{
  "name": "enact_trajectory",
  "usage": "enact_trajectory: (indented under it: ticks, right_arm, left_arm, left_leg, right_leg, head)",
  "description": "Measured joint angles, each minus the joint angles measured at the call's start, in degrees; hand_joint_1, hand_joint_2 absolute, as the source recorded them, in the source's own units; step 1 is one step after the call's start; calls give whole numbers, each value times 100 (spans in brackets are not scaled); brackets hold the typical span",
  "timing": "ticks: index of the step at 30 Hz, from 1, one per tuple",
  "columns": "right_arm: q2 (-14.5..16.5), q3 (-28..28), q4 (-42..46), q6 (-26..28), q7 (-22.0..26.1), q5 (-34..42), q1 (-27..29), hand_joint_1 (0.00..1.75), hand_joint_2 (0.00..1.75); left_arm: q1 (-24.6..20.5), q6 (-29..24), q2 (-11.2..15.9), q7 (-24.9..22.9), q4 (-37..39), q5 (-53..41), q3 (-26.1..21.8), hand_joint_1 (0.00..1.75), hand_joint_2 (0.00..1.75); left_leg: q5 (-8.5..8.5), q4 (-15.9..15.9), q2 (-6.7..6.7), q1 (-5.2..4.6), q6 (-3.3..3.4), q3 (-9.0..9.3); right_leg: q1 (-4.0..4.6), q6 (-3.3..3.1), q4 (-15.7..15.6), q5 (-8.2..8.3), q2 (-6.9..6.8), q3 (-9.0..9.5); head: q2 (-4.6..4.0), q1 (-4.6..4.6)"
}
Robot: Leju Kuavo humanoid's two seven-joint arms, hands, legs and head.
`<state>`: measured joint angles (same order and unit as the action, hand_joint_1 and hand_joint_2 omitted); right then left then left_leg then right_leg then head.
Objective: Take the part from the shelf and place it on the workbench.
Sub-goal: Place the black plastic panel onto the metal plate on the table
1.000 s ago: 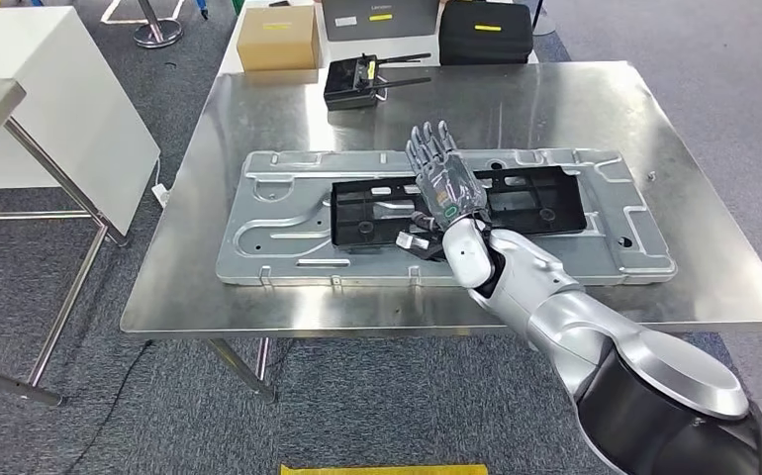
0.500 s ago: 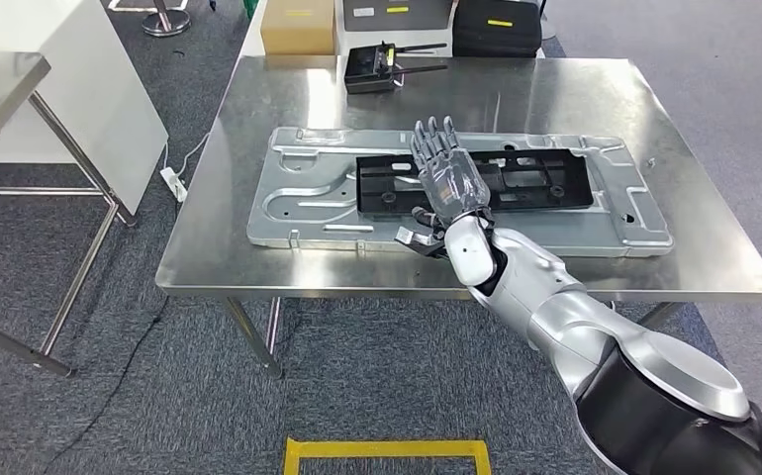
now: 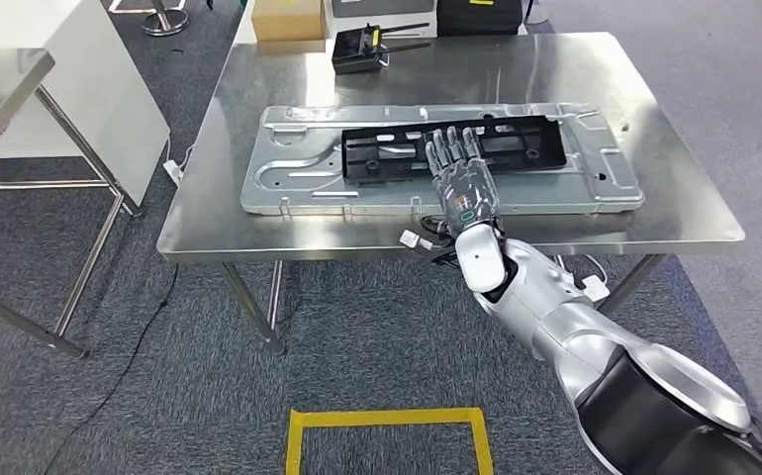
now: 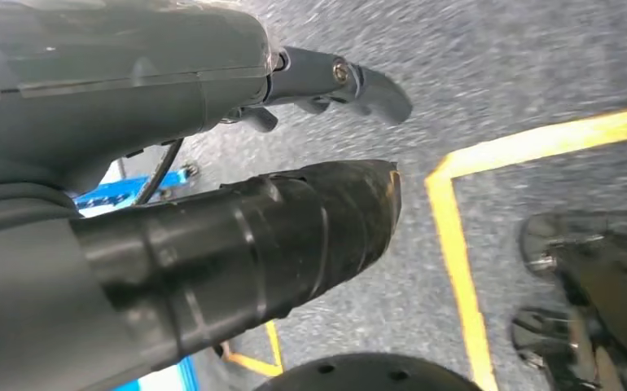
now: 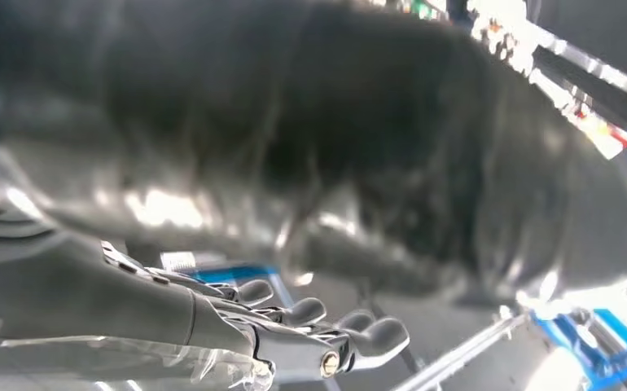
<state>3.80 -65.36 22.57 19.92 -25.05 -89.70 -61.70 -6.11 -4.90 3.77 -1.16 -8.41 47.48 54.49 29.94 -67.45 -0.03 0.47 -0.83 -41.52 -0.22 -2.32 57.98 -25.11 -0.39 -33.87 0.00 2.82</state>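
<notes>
Grey carpet, steel workbench, yellow floor tape

Bare steel along workbench right, left and near edges. Middle covered by plate and black part; black box at far edge.

My silver right arm reaches forward, its grey many-fingered right hand flat, palm down, fingers straight and apart, holding nothing. My grey left hand hangs low, thick thumb out, fingers apart, empty.
</notes>
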Motion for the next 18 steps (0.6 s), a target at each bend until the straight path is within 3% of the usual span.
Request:
enact_trajectory:
  ticks: [1, 2, 3, 4, 5, 6, 8, 9, 11, 12, 13, 15, 16, 17, 18]
  right_arm:
    - [-4, 55, 1, 9, 1, -1, 34, 0, 0]
    - [-8, 104, 1, 13, 3, -1, 71, 0, 0]
    - [-12, 152, 1, 25, 12, -2, 110, 0, 0]
    - [-16, 210, 1, 53, 31, -2, 151, 0, 0]
    - [-18, 296, 4, 104, 61, -2, 196, 0, 0]
    - [-20, 410, 14, 177, 101, 1, 249, 0, 0]
    - [-36, 701, 45, 375, 177, 15, 383, 0, 0]
    - [-44, 836, 60, 476, 205, 21, 460, 0, 0]
    - [-78, 1073, 68, 654, 250, 26, 642, 0, 0]
    - [-100, 1193, 68, 737, 275, 26, 746, 0, 0]
    - [-127, 1318, 66, 812, 299, 28, 858, 0, 0]
    - [-172, 1572, 62, 983, 360, 47, 1094, 0, 0]
    - [-197, 1696, 61, 1089, 401, 70, 1228, 0, 0]
    - [-219, 1825, 60, 1212, 462, 109, 1382, 0, 0]
    - [-240, 1967, 58, 1340, 536, 165, 1552, 0, 0]
  left_arm:
    - [0, -2, 0, -1, 0, 8, 0, 0, 0]
    - [0, -3, 0, -2, 0, 16, 0, 0, 0]
    - [0, -4, 1, -2, 0, 21, 0, 0, 0]
    - [0, -4, 1, -2, 0, 28, 0, 0, 0]
    - [-2, -4, 1, 1, 0, 40, 1, 0, 0]
    - [-7, -5, 2, 3, 0, 57, 1, 0, 0]
    - [-13, -14, 9, 10, 0, 101, 2, 0, 0]
    - [-14, -18, 13, 12, 0, 121, 2, 0, 0]
    - [-10, -22, 17, 13, 0, 156, 2, 0, 0]
    - [-11, -23, 17, 13, 0, 175, 2, 0, 0]
    - [-13, -29, 17, 14, 0, 197, 2, 0, 0]
    - [-8, -57, 17, 16, 0, 249, 2, 0, 0]
    - [1, -75, 17, 20, 0, 278, 2, 0, 0]
    - [11, -92, 17, 27, 0, 309, 2, 0, 0]
    - [22, -102, 17, 37, 1, 343, 2, 0, 0]
  left_leg:
    - [186, -367, 1, 11, -25, -47]
    - [229, -642, 2, 19, -45, -46]
    - [137, -747, 2, 23, -59, 30]
    - [-25, -660, 2, 27, -65, 197]
    - [-157, -371, 2, 30, -65, 470]
    - [-170, 64, 0, 23, -56, 816]
    - [-27, 810, -16, -1, -1, 1336]
    - [36, 989, -25, -19, 34, 1434]
    - [-51, 1040, -20, -18, 124, 1371]
    - [-119, 1052, -8, -10, 177, 1320]
    - [-202, 1068, 6, 2, 232, 1254]
    - [-363, 1070, 21, -2, 300, 1078]
    - [-442, 1065, 24, -11, 312, 978]
    - [-518, 1058, 23, -22, 315, 873]
    - [-591, 1050, 20, -33, 314, 771]
  right_leg:
    - [1, 6, 5, 74, 0, -99]
    - [1, 14, 14, 149, -1, -201]
    - [-2, 27, 25, 220, -3, -301]
    - [-7, 43, 39, 289, -3, -400]
    - [-12, 64, 58, 355, -3, -492]
    - [-9, 91, 78, 413, -1, -571]
    - [-1, 154, 94, 526, -5, -645]
    - [2, 186, 80, 586, -11, -648]
    - [-3, 255, 36, 675, -14, -644]
    - [-7, 286, 82, 589, -3, -681]
    - [-11, 310, 229, 381, 8, -745]
    - [-21, 340, 865, -264, 24, -926]
    - [-23, 351, 1260, -498, 26, -997]
    - [-23, 357, 1588, -580, 28, -1020]
    - [-22, 354, 1768, -518, 29, -971]
  head:
    - [0, -2]
    - [0, -1]
    - [0, -2]
    - [0, -2]
    - [0, -2]
    - [0, -3]
    - [0, 2]
    - [0, 3]
    - [0, 5]
    - [0, 6]
    - [0, 8]
    - [0, 10]
    - [0, 10]
    - [0, 11]
    - [0, 10]
